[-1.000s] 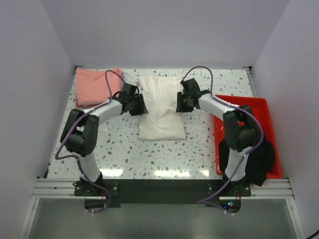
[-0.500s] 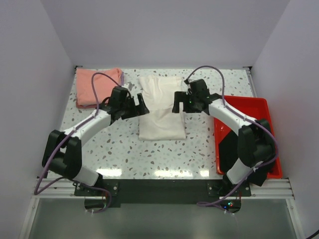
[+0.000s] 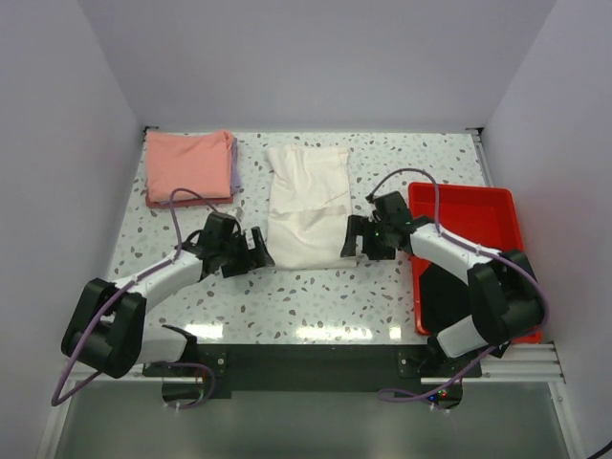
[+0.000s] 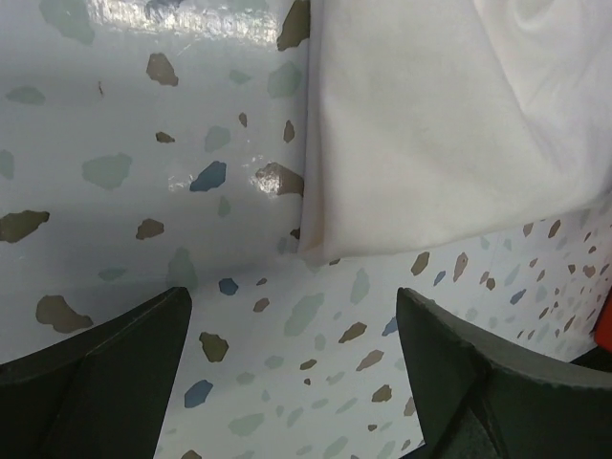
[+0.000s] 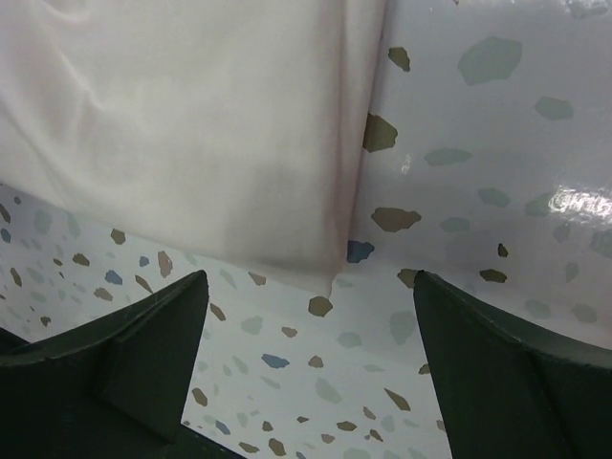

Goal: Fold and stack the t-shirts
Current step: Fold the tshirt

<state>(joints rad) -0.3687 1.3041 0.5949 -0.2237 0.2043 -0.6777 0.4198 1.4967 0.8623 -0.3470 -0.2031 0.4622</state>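
A cream-white t-shirt (image 3: 306, 204) lies folded lengthwise in the middle of the table; its red print is hidden. A salmon-pink t-shirt (image 3: 188, 167) lies folded at the far left, with a lavender edge (image 3: 234, 164) showing under its right side. My left gripper (image 3: 256, 255) is open and empty beside the white shirt's near left corner (image 4: 311, 251). My right gripper (image 3: 353, 245) is open and empty beside the near right corner (image 5: 330, 277). Both hover low over the table, not touching the cloth.
A red plastic tray (image 3: 500, 207) stands at the right, holding a dark cloth (image 3: 499, 308) that hangs over its near edge. The speckled tabletop (image 3: 306, 296) has walls on three sides.
Both grippers have drawn back toward me, from the shirt's upper sides down to its near corners. The white shirt is unchanged.
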